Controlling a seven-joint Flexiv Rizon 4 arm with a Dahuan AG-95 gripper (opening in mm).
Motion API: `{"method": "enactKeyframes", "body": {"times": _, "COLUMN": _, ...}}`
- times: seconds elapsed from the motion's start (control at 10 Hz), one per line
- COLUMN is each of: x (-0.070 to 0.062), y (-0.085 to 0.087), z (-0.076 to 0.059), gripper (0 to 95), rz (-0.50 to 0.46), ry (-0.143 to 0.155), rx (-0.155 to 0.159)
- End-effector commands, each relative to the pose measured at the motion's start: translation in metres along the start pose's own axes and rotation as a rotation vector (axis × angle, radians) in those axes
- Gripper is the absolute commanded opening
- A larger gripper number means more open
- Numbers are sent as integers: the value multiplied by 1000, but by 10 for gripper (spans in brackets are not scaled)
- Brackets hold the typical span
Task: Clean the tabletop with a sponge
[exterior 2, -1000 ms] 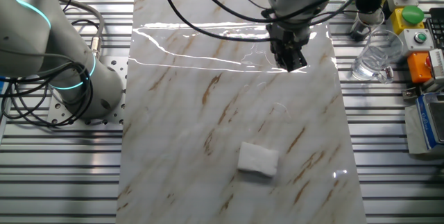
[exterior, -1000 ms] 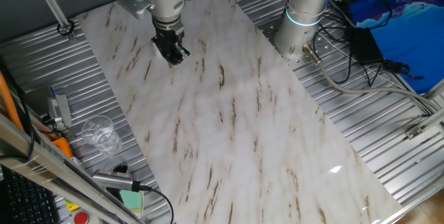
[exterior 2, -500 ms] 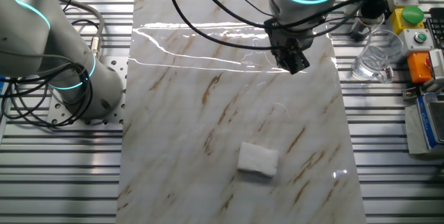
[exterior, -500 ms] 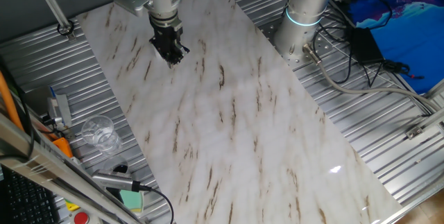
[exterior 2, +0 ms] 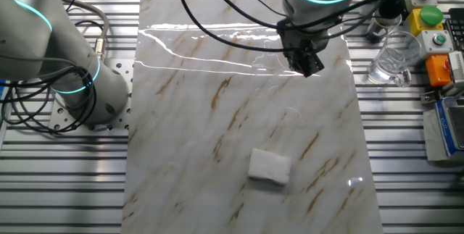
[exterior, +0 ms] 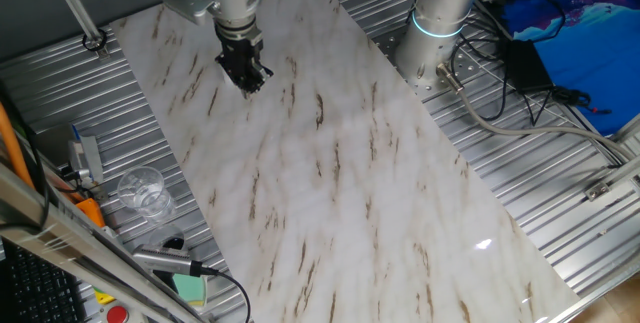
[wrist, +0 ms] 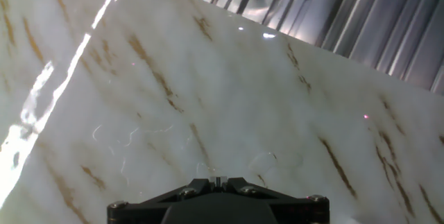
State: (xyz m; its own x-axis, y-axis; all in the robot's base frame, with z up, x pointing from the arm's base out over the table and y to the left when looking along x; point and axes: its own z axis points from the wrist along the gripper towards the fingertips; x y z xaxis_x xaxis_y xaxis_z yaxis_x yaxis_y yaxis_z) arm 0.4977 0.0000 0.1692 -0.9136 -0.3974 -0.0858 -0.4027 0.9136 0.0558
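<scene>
- The gripper (exterior 2: 307,63) hung above the tabletop (exterior 2: 239,118) near its long edge on the side where the clear glass cup (exterior 2: 395,59) stood, and it held nothing.
- In one fixed view the gripper (exterior: 247,75) pointed down at the tabletop (exterior: 340,173), well above the surface and not touching it.
- The fingers looked drawn close together in both fixed views, but the dark parts ran into one another, so I cannot tell from those views alone whether they were fully closed.
- In the hand view the closed fingertips of the gripper (wrist: 216,200) showed at the bottom edge.
- The sponge (exterior 2: 270,166) lay flat on the tabletop, well apart from the gripper and nearer the short end of the slab that lay toward that camera.
- The sponge did not show in the other two views.
- The hand view showed the tabletop (wrist: 208,99) with thin curved smears on its glossy surface and a bright streak of reflected light.
- A second robot base (exterior 2: 87,82) stood on the ribbed metal surface (exterior 2: 65,176) beside the slab.
- The glass cup (exterior: 143,192) stood on the ribbed metal off the slab, beside a control box (exterior 2: 428,24) with coloured buttons.
- A green block (exterior: 188,287) lay near some cables at the edge of one fixed view.
</scene>
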Motion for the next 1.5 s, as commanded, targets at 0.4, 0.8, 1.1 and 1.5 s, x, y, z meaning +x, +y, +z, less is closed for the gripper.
{"method": "enactKeyframes", "body": {"times": 0.4, "x": 1, "y": 0, "z": 0, "gripper": 0, "rz": 127, "ry": 16, "rx": 39}}
{"method": "enactKeyframes", "body": {"times": 0.8, "x": 1, "y": 0, "z": 0, "gripper": 0, "rz": 107, "ry": 25, "rx": 50}}
{"method": "enactKeyframes", "body": {"times": 1.1, "x": 1, "y": 0, "z": 0, "gripper": 0, "rz": 44, "ry": 32, "rx": 55}}
{"method": "enactKeyframes", "body": {"times": 1.5, "x": 29, "y": -42, "z": 1, "gripper": 0, "rz": 104, "ry": -4, "rx": -7}}
